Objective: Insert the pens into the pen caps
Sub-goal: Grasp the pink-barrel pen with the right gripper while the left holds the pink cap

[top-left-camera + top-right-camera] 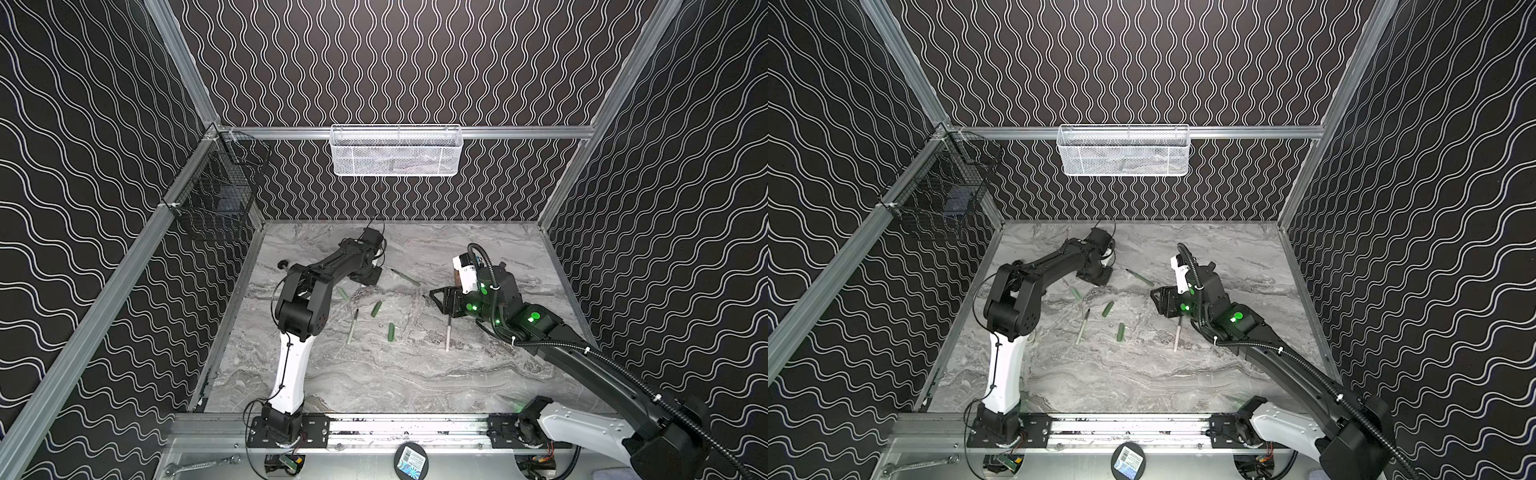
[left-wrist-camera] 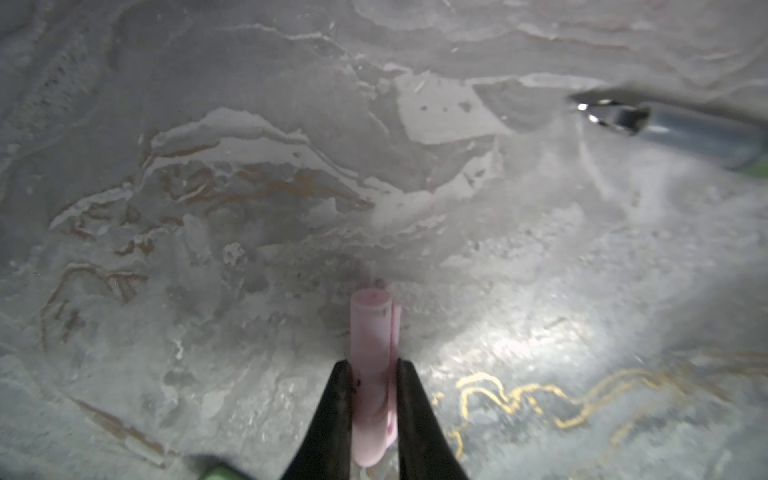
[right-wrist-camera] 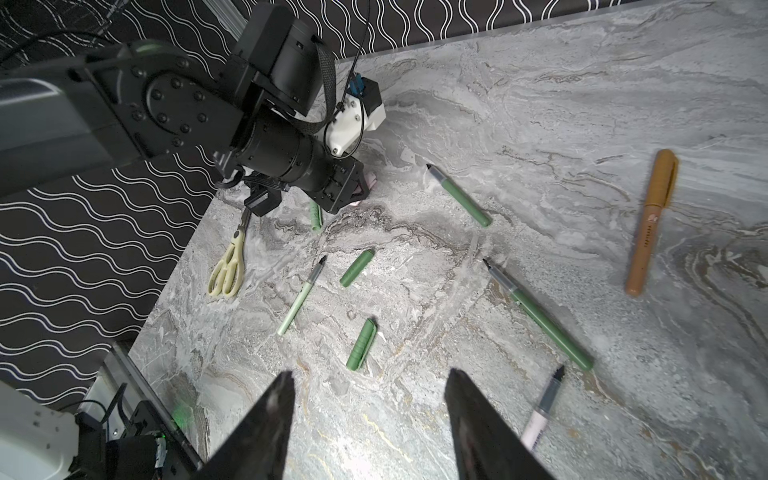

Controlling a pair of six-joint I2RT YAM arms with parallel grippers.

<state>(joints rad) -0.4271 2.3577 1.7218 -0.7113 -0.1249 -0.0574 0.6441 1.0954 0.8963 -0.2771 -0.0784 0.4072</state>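
Observation:
My left gripper point(image 2: 376, 368) is shut on a pink pen cap point(image 2: 370, 332), whose closed end sticks out past the fingertips just over the marble; in both top views this gripper point(image 1: 368, 278) point(image 1: 1096, 276) is low at the back. My right gripper point(image 3: 370, 374) point(image 1: 436, 297) hangs open and holds nothing. Before it lie a pink-white pen point(image 3: 542, 411), a dark green pen point(image 3: 540, 311), a green pen point(image 3: 459, 195), a pale green pen point(image 3: 301, 297), two dark green caps point(image 3: 356, 268) point(image 3: 361, 345) and a pale green cap point(image 3: 316, 214). A gold pen point(image 3: 650, 224) wears its cap.
Cream-handled scissors point(image 3: 227, 266) lie under the left arm near the table's left edge. A white mesh basket point(image 1: 395, 149) hangs on the back wall and a black wire basket point(image 1: 216, 195) on the left rail. The marble table point(image 1: 374, 382) is bare towards the front.

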